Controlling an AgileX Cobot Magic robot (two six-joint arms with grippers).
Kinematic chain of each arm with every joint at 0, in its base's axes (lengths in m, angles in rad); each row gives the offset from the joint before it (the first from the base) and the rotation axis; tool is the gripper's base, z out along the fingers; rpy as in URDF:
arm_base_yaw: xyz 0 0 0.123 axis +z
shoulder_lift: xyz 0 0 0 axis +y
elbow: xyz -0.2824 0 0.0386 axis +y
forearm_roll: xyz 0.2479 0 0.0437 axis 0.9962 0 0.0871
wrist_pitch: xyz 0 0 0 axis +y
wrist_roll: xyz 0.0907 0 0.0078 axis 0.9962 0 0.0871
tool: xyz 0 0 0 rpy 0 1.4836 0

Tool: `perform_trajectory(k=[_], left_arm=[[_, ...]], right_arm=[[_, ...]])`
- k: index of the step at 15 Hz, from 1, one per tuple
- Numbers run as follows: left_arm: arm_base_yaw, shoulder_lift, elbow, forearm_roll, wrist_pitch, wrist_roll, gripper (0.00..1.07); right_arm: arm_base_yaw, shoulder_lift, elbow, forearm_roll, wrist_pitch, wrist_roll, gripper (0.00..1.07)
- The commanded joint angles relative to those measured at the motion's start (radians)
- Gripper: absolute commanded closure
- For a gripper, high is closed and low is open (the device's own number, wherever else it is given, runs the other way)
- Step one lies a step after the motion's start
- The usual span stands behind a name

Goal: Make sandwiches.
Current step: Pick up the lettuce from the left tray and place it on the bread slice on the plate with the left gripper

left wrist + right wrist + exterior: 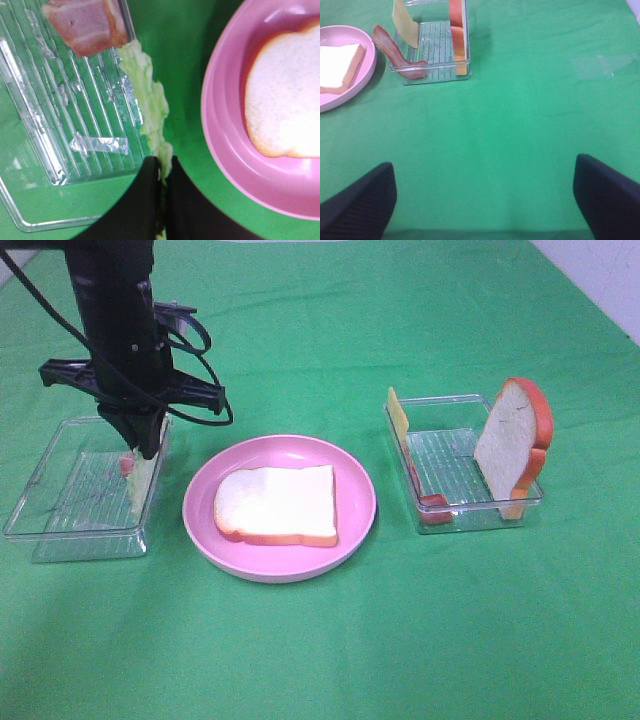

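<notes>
Fingers of the left gripper (pixel 162 167) are pinched together on the edge of a lettuce leaf (pixel 145 90). The leaf is pale green and crinkled, and it runs along the wall of the left tray (pixel 50 125) on the side nearest the plate (pixel 220 115). A pink-red meat strip (pixel 87 25) lies just beside the leaf on the tray's ribbed, clear plastic floor. The right gripper (pixel 485 197) hangs over the green cloth (pixel 320 640) with its dark fingers spread wide, holding nothing.

A white bread slice (pixel 280 502) with an orange-brown crust lies flat on the round, glossy pink plate. In the right tray (pixel 440 465) a second bread slice (pixel 510 445) stands upright, a thin yellow cheese slice (pixel 398 420) leans on the opposite wall, and another meat strip (pixel 435 505) hangs over the rim.
</notes>
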Motion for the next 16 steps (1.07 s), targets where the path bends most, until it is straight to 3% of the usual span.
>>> perform_trajectory(k=[1, 3, 10, 16], left_arm=[[-0.004, -0.062, -0.005, -0.034, 0.074, 0.018, 1.07], [-0.011, -0.102, -0.005, -0.088, 0.062, 0.057, 1.07], [-0.090, -0.097, -0.003, -0.659, -0.160, 0.412, 1.07], [-0.091, 0.011, -0.004, -0.848, -0.259, 0.583, 1.07]], right_arm=[[-0.002, -0.025, 0.003, 0.002, 0.000, -0.003, 0.15], [-0.002, -0.025, 0.003, 0.002, 0.000, -0.003, 0.15], [-0.002, -0.025, 0.003, 0.002, 0.000, -0.003, 0.15], [-0.002, -0.025, 0.003, 0.002, 0.000, -0.003, 0.15]])
